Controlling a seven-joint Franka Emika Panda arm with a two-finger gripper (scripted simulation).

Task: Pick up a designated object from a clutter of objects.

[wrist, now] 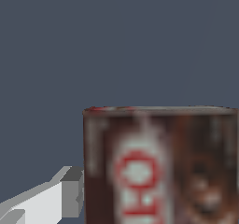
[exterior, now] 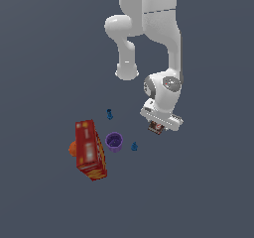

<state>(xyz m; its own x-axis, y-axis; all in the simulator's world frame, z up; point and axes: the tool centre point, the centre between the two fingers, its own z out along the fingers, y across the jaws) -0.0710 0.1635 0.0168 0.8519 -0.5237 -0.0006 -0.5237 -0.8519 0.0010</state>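
The claw [exterior: 158, 127] is clenched on the small brown box [exterior: 157, 128], which sits between its fingers [wrist: 51, 199] to the exterior view's right of the purple cup [exterior: 114, 142] and red carton [exterior: 90, 150]. The grasp step looks made; next comes a straight lift off the bench [exterior: 208, 192], keeping grip steady.

— What colours do you get?
— Slate-grey worktop [exterior: 44, 48], white arm [exterior: 163, 29]. Red carton [exterior: 90, 150] with a pale panel and yellow trim, purple cup [exterior: 114, 142], orange item [exterior: 73, 148].
— The small box [wrist: 161, 167]?
— Dark brown, red-and-white label (blurred lettering). Two blue pieces [exterior: 110, 114].
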